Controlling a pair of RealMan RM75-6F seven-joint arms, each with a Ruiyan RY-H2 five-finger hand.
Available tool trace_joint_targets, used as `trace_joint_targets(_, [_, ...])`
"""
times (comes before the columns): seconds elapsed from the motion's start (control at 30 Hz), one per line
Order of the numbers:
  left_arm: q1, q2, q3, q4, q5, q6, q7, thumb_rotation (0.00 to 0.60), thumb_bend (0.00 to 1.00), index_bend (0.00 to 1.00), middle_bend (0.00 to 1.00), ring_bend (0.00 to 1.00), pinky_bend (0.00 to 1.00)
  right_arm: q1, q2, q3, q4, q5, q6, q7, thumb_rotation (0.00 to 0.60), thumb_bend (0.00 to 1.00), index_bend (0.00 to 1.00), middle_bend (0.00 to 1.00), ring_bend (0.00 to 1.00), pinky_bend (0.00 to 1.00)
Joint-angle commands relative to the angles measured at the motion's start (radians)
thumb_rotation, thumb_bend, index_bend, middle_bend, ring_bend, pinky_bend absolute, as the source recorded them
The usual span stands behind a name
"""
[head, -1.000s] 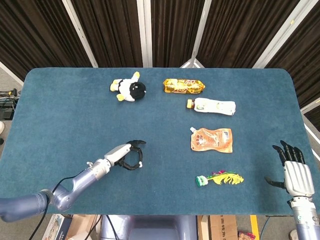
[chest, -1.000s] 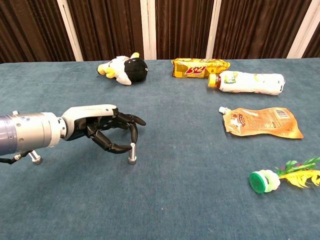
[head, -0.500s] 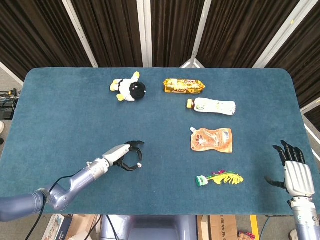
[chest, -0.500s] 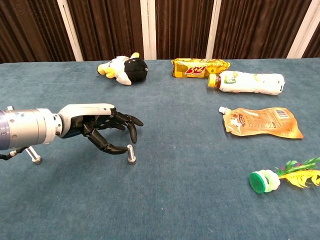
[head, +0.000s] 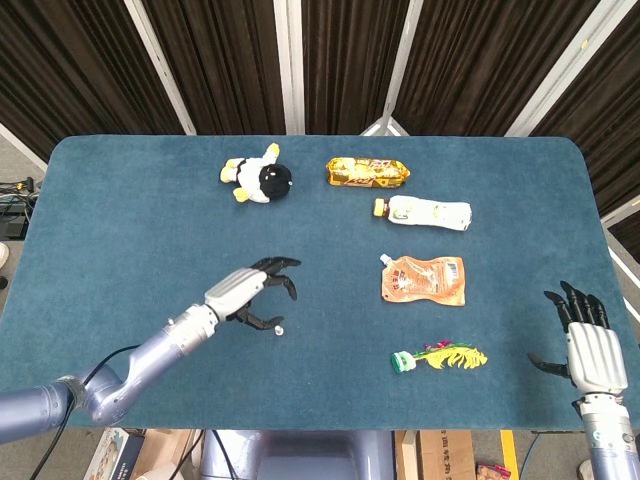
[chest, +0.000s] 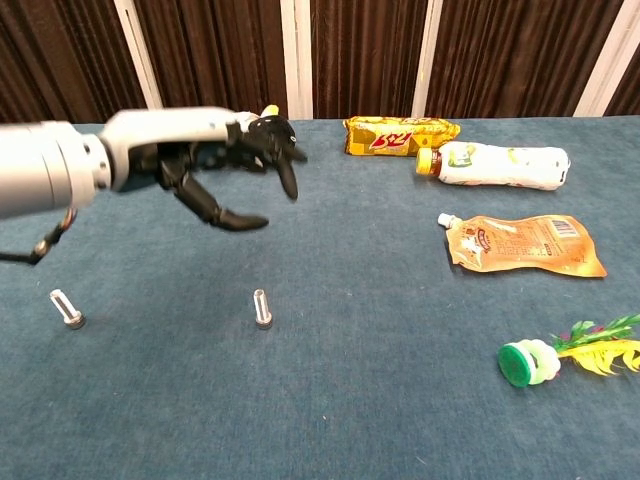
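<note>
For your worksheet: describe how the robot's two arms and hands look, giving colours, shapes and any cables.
The left arm is a smooth silver-grey cylinder with a thin dark cable beneath it. The left hand has a pale grey back and black jointed fingers. The right hand matches: ridged light-grey back, black fingers, silver wrist.

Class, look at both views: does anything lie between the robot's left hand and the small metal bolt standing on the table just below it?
Nothing visible does. The left hand hangs open above the small metal bolt, with only bare table beneath; a second bolt stands off to the side.
</note>
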Motion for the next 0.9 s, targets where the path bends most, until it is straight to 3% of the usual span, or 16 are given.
trace_joint_targets(0.03, [0.023,0.075,-0.064,-0.118,0.004,0.158,0.247,0.6,0.46,0.39,0.06,0.0,0.0,0.001,-0.001,-0.001,0.0,0.0,-0.001,-0.003,0.6,0.11,0.19,0.07,0.06,0.0])
trace_joint_targets(0.1, [0.044,0.113,-0.083,-0.165,-0.001,0.23,0.38,0.6,0.46,0.39,0.06,0.0,0.0,0.002,-0.001,-0.003,-0.001,-0.001,-0.005,-0.005,0.6,0.11,0.19,0.07,0.06,0.0])
trace_joint_targets(0.23, [0.128,0.214,-0.069,-0.301,-0.014,0.371,0.644,0.6,0.47,0.37,0.06,0.0,0.0,0.005,-0.002,-0.006,-0.003,-0.006,-0.01,-0.008,0.6,0.12,0.19,0.07,0.06,0.0])
trace_joint_targets(0.4, [0.329,0.376,0.019,-0.483,-0.006,0.588,0.781,0.6,0.46,0.36,0.07,0.0,0.0,0.004,-0.008,-0.003,0.019,-0.033,0.02,-0.02,0.6,0.11,0.19,0.07,0.06,0.0])
trace_joint_targets(0.5, [0.477,0.466,0.118,-0.485,0.068,0.718,0.761,0.6,0.46,0.35,0.07,0.0,0.0,0.004,-0.027,-0.001,0.054,-0.065,0.052,-0.029,0.6,0.11,0.19,0.07,0.06,0.0])
trace_joint_targets(0.63, [0.577,0.499,0.192,-0.407,0.134,0.789,0.693,0.6,0.45,0.32,0.06,0.0,0.0,0.007,-0.039,0.001,0.083,-0.099,0.074,-0.003,0.6,0.11,0.19,0.07,0.06,0.0])
trace_joint_targets(0.9, [0.672,0.44,0.253,-0.236,0.188,0.836,0.515,0.6,0.42,0.2,0.02,0.0,0.0,0.004,-0.041,-0.003,0.113,-0.152,0.113,0.021,0.6,0.11,0.17,0.07,0.06,0.0])
